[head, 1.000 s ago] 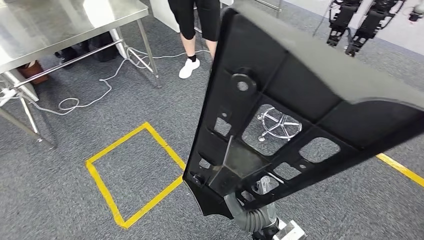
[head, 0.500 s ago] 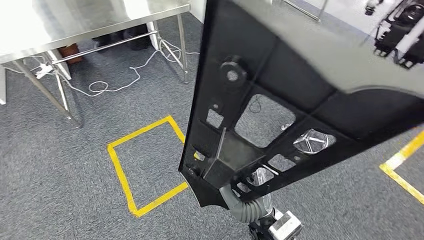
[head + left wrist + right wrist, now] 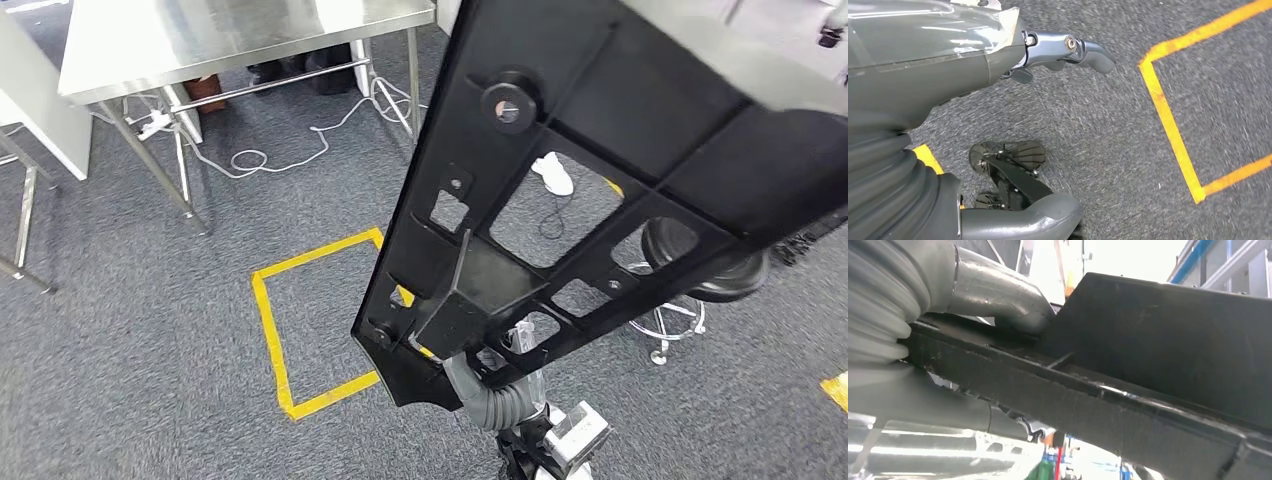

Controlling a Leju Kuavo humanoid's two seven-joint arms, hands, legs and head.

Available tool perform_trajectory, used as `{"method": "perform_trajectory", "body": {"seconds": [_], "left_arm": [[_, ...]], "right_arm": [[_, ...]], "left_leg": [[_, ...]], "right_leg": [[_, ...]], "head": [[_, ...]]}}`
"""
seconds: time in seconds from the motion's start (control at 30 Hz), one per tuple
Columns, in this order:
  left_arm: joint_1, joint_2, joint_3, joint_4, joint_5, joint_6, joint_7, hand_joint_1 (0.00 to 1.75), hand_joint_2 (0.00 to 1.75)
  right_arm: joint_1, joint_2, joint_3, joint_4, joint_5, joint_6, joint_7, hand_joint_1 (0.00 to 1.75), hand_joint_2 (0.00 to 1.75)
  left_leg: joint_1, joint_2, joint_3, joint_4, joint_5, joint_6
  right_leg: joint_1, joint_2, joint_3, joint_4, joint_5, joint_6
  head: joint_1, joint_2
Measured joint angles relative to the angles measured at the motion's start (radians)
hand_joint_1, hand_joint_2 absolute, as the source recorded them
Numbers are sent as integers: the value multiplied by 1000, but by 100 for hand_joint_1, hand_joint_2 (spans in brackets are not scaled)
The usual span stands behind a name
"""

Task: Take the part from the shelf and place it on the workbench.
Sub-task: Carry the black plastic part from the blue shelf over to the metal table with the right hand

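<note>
— Now, where's the large black moulded plastic part with ribs and cut-out windows?
— Up in the air, tilted, spanning the head view from low centre to upper right, well above the grey carpeted floor. Not on the stainless-steel counter on thin metal legs, which stands well apart at upper left.
— Held by what?
— Gripped at its lower end by the right hand. Seen from the right wrist: thick grey thumb pressed onto the upper face of the part's edge, ribbed cover just behind it. Other fingers hidden under the part, so cannot tell how those lie. From the head view, grey ribbed wrist cover poking out just below the part's bottom corner.
— And the left hand?
— Hanging over the carpet, holding nothing. Fingers loosely bent but apart, touching nothing.
— Anything else down there?
— Yellow tape square on the floor, partly hidden behind the part. White cable looped on the carpet under the counter. Black round stool on a chrome star base showing through and beside the part's cut-outs. White shoe visible through one window.
</note>
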Motion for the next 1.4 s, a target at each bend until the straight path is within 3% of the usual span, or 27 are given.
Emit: {"method": "perform_trajectory", "body": {"seconds": [0.03, 0.07, 0.17, 0.23, 0.3, 0.33, 0.4, 0.47, 0.53, 0.57, 0.63, 0.67, 0.73, 0.77, 0.83, 0.93, 1.1, 1.3, 1.4], "left_arm": [[1, 0, 0, 0, 0, 0, 0, 0, 175], [1, 0, 0, 0, 0, 0, 0, 0, 175], [0, 0, 0, 0, 0, 0, 0, 0, 175], [-3, 0, 0, 0, 0, -1, 0, 0, 175], [-3, 0, 0, 0, 0, -4, 0, 0, 175], [-2, 0, 0, 0, 0, -6, 0, 0, 175], [-2, -1, 0, 0, -1, -12, 0, 0, 175], [-5, -1, 0, 0, -3, -16, 0, 0, 175], [-5, -1, 1, 0, -5, -19, 0, 0, 175], [-5, -2, 1, 0, -6, -20, 0, 0, 175], [-4, -3, 1, 0, -7, -22, 0, 0, 175], [-4, -3, 1, 0, -8, -22, 0, 0, 175], [-3, -4, 1, 0, -9, -23, 0, 0, 175], [-1, -4, 1, 0, -10, -23, 0, 0, 175], [3, -4, 2, 0, -11, -23, 0, 0, 175], [5, -5, 5, 0, -16, -24, 0, 0, 175], [5, -4, 14, 0, -26, -24, 0, 0, 175], [5, -4, 17, 0, -36, -25, 0, 0, 175], [5, -4, 17, 0, -38, -30, 0, 0, 175]], "right_arm": [[0, 0, 0, 1, 0, 0, 0, 175, 175], [0, 0, 0, 1, 0, 0, 1, 175, 175], [-1, 1, 0, 1, 0, 0, 2, 175, 175], [-2, 2, 0, 1, 0, 0, 3, 175, 175], [-3, 2, 0, 1, 0, 0, 3, 175, 175], [-4, 2, 0, 1, 1, 0, 3, 175, 175], [-3, 1, 0, -1, 3, 0, 4, 175, 175], [3, 0, 0, -1, 6, -1, 5, 175, 175], [12, -4, 0, -1, 10, -3, 6, 175, 175], [15, -5, 0, -1, 12, -4, 6, 175, 175], [18, -7, 0, -1, 17, -5, 6, 175, 175], [19, -7, 0, -1, 20, -6, 6, 175, 175], [23, -7, 0, -2, 25, -7, 6, 175, 175], [24, -7, 0, -2, 26, -7, 6, 175, 175], [26, -7, -1, -3, 26, -8, 6, 175, 175], [33, -6, -2, -5, 25, -10, 5, 175, 175], [57, -7, -9, -5, 23, -15, -9, 175, 175], [67, -8, -17, -7, 23, -16, -13, 175, 175], [67, -7, -23, -8, 23, -17, -13, 175, 175]], "left_leg": [[0, 2, -13, 20, 1, -2], [0, 4, -5, 0, 21, -1], [-3, 46, 91, -186, 109, 8], [-11, 59, 118, -243, 121, 19], [-18, 38, 118, -247, 121, 31], [-19, 29, 122, -253, 123, 39], [-16, 10, 132, -264, 129, 52], [-15, -10, 135, -266, 130, 61], [-16, -34, 135, -265, 128, 64], [-17, -48, 137, -265, 128, 64], [-17, -75, 140, -264, 126, 61], [-19, -88, 141, -262, 123, 58], [-22, -103, 140, -259, 119, 49], [-23, -107, 139, -260, 118, 44], [-19, -107, 139, -263, 119, 48], [-17, -103, 144, -268, 120, 61], [-17, -97, 151, -276, 119, 60], [-14, -95, 152, -277, 117, 39], [-16, -94, 152, -277, 117, 37]], "right_leg": [[1, -10, 1, 0, -2, -1], [2, -20, 3, 0, -4, -1], [9, -46, 14, 0, -14, 8], [17, -60, 19, -1, -20, 19], [21, -76, 26, -6, -24, 31], [21, -72, 28, -2, -29, 37], [21, -38, 4, 58, -62, 36], [19, 1, -62, 187, -115, 26], [19, 13, -117, 276, -135, 28], [19, 17, -120, 268, -120, 35], [18, 35, -75, 149, -55, 51], [17, 50, -49, 80, -26, 54], [16, 67, -18, 6, 2, 44], [17, 66, -15, 0, 4, 35], [17, 60, -11, -5, 8, 26], [17, 60, -8, -10, 11, 23], [20, 64, -7, -10, 10, 20], [25, 64, -6, -9, 8, 12], [25, 64, -6, -9, 8, 12]], "head": [[0, 0], [0, 0], [0, 0], [3, 0], [5, 0], [5, 0], [8, 0], [12, 0], [14, 0], [14, 0], [14, 0], [15, 0], [15, 0], [15, 0], [14, 0], [14, 0], [14, 0], [14, 0], [15, 0]]}}
